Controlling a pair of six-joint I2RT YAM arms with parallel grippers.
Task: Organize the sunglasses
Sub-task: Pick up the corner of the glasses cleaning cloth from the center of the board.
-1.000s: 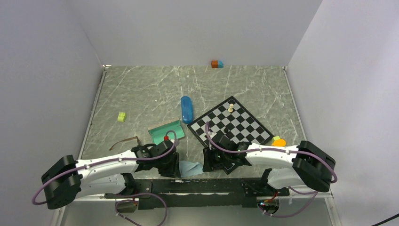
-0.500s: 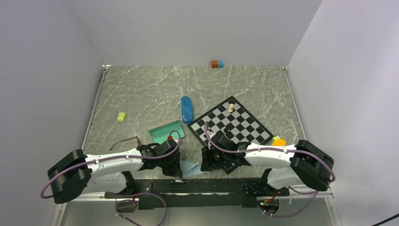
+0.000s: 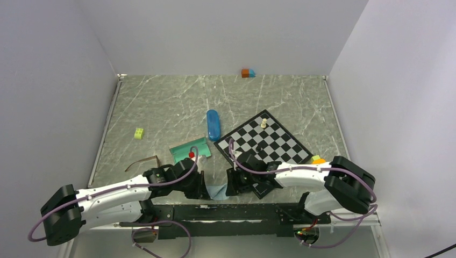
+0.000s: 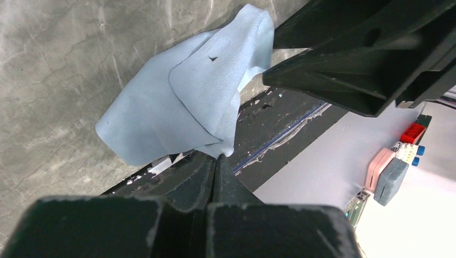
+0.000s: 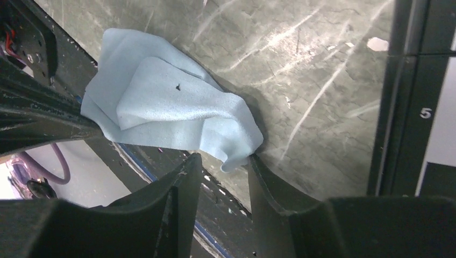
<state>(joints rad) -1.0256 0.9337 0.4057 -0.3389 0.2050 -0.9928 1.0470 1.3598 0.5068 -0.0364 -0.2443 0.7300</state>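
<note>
Top view: we list the brown sunglasses (image 3: 144, 159) on the surface (image 3: 161, 107) at the left, apart from both arms. A blue case (image 3: 213, 124) lies beside the chessboard (image 3: 269, 141). A light-blue cloth (image 3: 218, 192) sits at the near edge between the left gripper (image 3: 203, 188) and the right gripper (image 3: 231, 187).
Left wrist: we note the left gripper closed, pinching a cloth corner.
Right wrist: we note the right gripper's fingers (image 5: 177, 199) spread, with a cloth fold between them.

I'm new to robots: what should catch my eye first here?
Both arms meet over a light-blue cloth at the near edge of the table: the left fingers pinch it, the right fingers stand open around a corner. A chessboard lies behind on the right, brown sunglasses on the left.
</note>
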